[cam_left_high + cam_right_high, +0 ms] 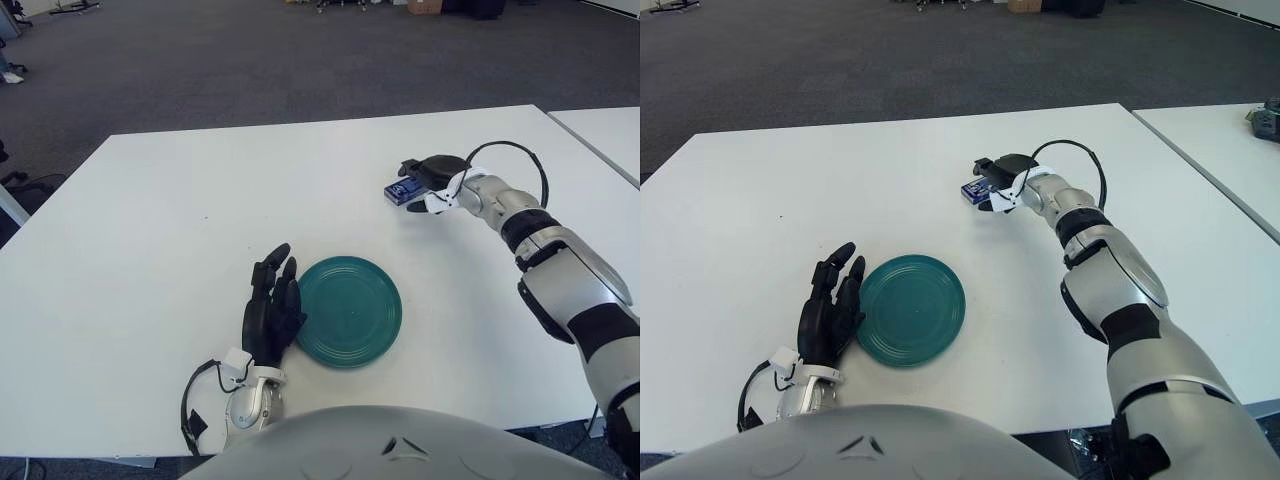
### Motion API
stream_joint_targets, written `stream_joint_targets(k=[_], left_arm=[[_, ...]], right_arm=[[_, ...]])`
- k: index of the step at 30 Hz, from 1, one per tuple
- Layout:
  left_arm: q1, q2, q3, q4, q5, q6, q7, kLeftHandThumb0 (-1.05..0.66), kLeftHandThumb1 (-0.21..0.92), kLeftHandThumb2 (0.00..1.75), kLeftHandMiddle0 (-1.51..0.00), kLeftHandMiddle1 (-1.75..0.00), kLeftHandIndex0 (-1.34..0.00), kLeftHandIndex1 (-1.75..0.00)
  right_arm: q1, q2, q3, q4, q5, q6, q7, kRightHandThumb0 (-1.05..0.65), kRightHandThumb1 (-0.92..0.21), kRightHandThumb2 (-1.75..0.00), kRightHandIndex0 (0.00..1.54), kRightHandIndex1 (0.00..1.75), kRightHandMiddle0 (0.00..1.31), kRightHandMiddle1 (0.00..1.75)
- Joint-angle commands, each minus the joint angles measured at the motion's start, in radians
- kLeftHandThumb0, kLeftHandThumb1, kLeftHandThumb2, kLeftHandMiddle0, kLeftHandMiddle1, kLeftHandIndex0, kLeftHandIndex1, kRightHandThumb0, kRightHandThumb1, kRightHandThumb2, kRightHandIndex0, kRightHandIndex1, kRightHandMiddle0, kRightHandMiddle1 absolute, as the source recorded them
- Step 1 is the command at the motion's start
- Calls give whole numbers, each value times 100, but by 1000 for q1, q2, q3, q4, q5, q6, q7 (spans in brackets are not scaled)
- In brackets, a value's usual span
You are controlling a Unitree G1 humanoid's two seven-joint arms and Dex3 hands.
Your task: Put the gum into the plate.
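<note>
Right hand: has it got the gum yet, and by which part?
Cannot be told. The right hand is closed around the gum from its right end, on the table; a firm hold isn't visible. Left hand holds nothing.

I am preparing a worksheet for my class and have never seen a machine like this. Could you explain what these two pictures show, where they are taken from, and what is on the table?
Both pictures come from a stereo camera in a humanoid robot's head, looking down at a white table; the two views sit slightly apart, so they show the same scene. The grey curve at the bottom is the robot's own body.

On the table lies a round teal plate. The black left hand shows beside the plate's left edge, fingers extended, holding nothing.

Farther away, the silver right arm reaches out. Its right hand is at a small blue pack of gum, fingers around it. Whether the grip is firm cannot be told. The gum is not yet in the plate.
</note>
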Motion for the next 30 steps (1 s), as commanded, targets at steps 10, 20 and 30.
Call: stream_joint_targets(k=[10, 20, 30], left_arm=[[-2, -28, 1, 19, 3, 36, 11, -82, 92, 60, -38, -1, 0, -89], [-10, -20, -1, 18, 2, 49, 1, -82, 92, 66, -34, 0, 0, -77], [-18, -22, 8, 28, -10, 47, -6, -81, 92, 71, -31, 0, 0, -71]], right_arm=[[51, 64, 63, 61, -41, 43, -62, -99, -92, -78, 28, 2, 0, 70], [106, 68, 110, 94, -59, 38, -80, -96, -92, -80, 27, 1, 0, 64], [132, 68, 125, 103, -47, 43, -27, -94, -92, -81, 24, 0, 0, 60]])
